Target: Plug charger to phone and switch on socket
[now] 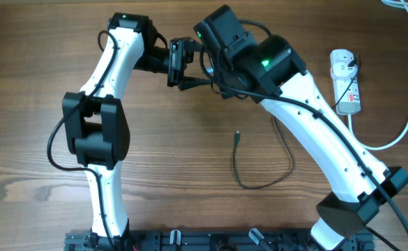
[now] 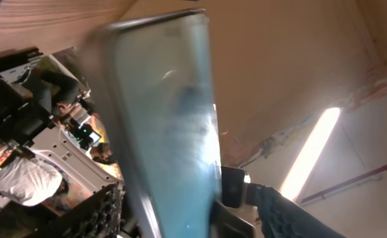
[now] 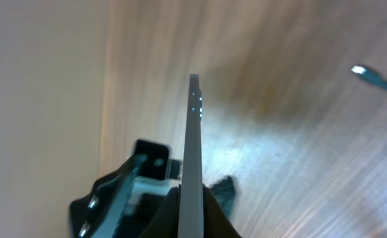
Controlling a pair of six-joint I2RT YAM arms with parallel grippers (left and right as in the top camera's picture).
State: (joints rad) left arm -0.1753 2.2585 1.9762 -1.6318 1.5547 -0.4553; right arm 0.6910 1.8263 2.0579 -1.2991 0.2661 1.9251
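The phone point(image 1: 175, 61) is held on edge above the table at the back middle, between both arms. In the left wrist view its turquoise screen point(image 2: 170, 132) fills the middle, blurred. My left gripper point(image 1: 166, 63) is open, reaching towards it from the left. In the right wrist view the phone shows as a thin grey edge point(image 3: 194, 139), and my right gripper point(image 3: 193, 215) is shut on it. The charger's dark plug tip point(image 1: 237, 135) lies free on the table, with its thin black cable point(image 1: 259, 185) looping below. The tip also shows in the right wrist view point(image 3: 361, 70). The white adapter point(image 1: 341, 61) sits in the socket point(image 1: 349, 94) at the right.
The socket's thick white cord point(image 1: 407, 129) curves along the right edge of the wooden table point(image 1: 36, 84). The right arm point(image 1: 329, 146) crosses above part of the thin cable. A dark rail point(image 1: 190, 240) runs along the front edge.
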